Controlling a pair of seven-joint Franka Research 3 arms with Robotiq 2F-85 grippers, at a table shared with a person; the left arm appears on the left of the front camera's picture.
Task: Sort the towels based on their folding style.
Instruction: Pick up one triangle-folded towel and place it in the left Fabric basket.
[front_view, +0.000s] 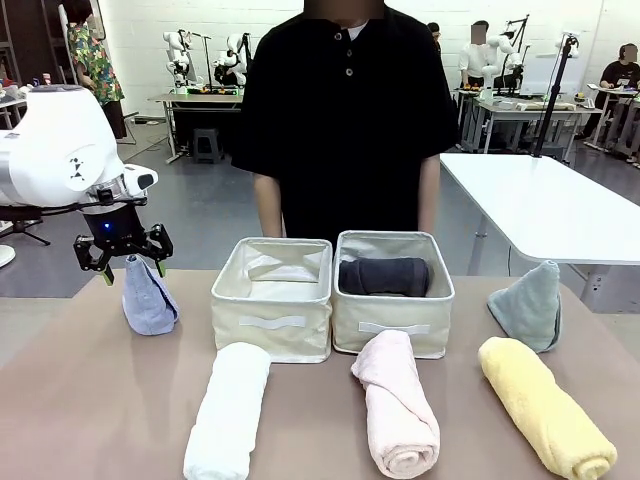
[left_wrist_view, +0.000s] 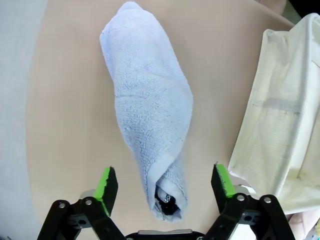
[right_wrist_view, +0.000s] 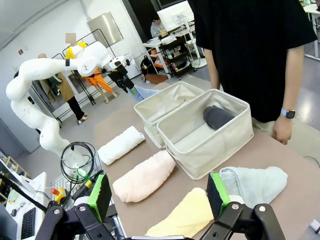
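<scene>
Left arm: the left hand (front_view: 132, 268) (left_wrist_view: 165, 182) is hanging just above the tip of the lavender-blue towel (front_view: 148, 300) (left_wrist_view: 150, 115). Its fingers are closing in from either side of the cloth, and the green pads (left_wrist_view: 106, 182) are not touching it.
Right arm: the right hand (right_wrist_view: 158, 195) is hovering over the near edge of the surface (front_view: 80, 400), gaping wide and gripping nothing.
Cone folds: the lavender-blue towel is standing on the surface at the robot's far left, just beside the left basket (front_view: 270, 315). The pale grey-green towel (front_view: 530, 305) (right_wrist_view: 255, 182) is standing at the far right, near the right basket (front_view: 395, 325) but apart from it.
Rolls: the dark grey towel (front_view: 385, 276) (right_wrist_view: 217, 116) is lying inside the right basket, against its far wall. The white towel (front_view: 228, 410) (right_wrist_view: 121, 144) is lying in front of the left basket. The pink towel (front_view: 395, 415) (right_wrist_view: 145, 176) is lying in front of the right basket with its far end touching the wall. The yellow towel (front_view: 545, 405) (right_wrist_view: 180, 217) is lying to the right of the pink one, angling toward the near right corner.
Baskets: the two are sitting side by side at the middle of the surface, their walls touching.
Person: the person (front_view: 340, 120) is standing at the far side, behind the baskets, with arms hanging down.
</scene>
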